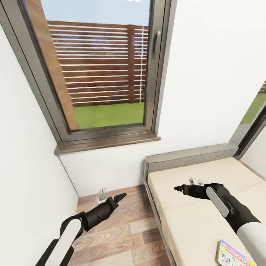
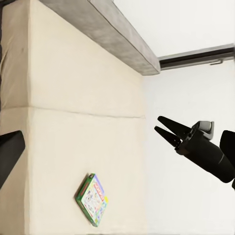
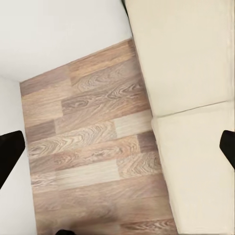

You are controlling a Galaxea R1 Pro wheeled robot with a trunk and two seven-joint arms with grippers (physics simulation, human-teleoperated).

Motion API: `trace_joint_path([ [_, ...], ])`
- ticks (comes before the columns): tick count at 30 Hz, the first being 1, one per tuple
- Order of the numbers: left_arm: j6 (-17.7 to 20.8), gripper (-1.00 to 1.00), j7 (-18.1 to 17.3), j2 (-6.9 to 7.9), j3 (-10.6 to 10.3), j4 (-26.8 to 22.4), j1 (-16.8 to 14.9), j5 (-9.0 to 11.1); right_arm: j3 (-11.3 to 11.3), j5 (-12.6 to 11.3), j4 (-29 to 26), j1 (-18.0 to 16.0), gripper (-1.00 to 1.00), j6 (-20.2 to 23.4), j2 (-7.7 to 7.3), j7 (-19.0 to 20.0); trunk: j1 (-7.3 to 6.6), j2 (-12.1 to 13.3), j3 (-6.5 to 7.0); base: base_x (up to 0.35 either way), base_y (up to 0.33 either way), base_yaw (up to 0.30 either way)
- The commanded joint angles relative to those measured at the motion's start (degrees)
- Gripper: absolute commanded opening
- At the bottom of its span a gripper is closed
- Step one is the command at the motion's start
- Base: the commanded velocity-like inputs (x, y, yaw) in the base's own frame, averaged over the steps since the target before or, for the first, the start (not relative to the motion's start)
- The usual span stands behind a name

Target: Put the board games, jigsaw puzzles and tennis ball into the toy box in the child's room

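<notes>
While both arms reach forward at a white wall with a large window [image 1: 99, 70], the left gripper [image 1: 121, 197] hangs over the wood-plank floor [image 1: 122, 232] beside the bed [image 1: 192, 218], its fingers spread wide open; the right gripper [image 1: 178, 188] hovers above the cream mattress, and the left wrist view shows its fingers [image 2: 165, 122] slightly apart, holding nothing; one board game [image 1: 232, 255], a green-edged, white-faced box, lies flat on the mattress near the right forearm, well apart from both grippers; the grey headboard [image 1: 190, 155] runs along the wall under the window sill [image 1: 107, 143].
</notes>
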Motion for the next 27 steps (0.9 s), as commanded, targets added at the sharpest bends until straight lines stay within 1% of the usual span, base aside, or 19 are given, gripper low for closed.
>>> trace_joint_path([
  [1,0.14,1.00,-0.07,0.04,-0.01,-0.02,-0.03,0.04,0.13,0.24,-0.01,-0.08,1.00,0.14,-0.04,0.24,0.04,-0.12,-0.12,0.056,0.000,-0.277],
  [6,0.14,1.00,-0.07,0.04,0.04,0.00,-0.03,0.00,0.13,0.24,-0.01,-0.08,1.00,0.14,-0.04,0.24,0.04,-0.12,-0.12,0.034,0.000,-0.269],
  [10,0.17,1.00,-0.08,0.04,0.07,0.01,-0.03,-0.03,0.13,0.24,-0.01,-0.08,1.00,0.12,-0.04,0.24,0.04,-0.12,-0.12,0.004,0.011,-0.164],
  [15,0.33,1.00,-0.13,0.04,0.12,0.02,-0.08,-0.04,0.13,0.24,-0.01,-0.08,1.00,0.13,-0.04,0.24,0.04,-0.12,-0.12,-0.062,0.092,-0.088],
  [27,0.45,1.00,-0.16,0.04,0.12,0.02,-0.11,0.00,0.13,0.24,-0.01,-0.08,1.00,0.06,-0.04,0.24,0.04,-0.12,-0.12,-0.106,0.168,-0.029],
])
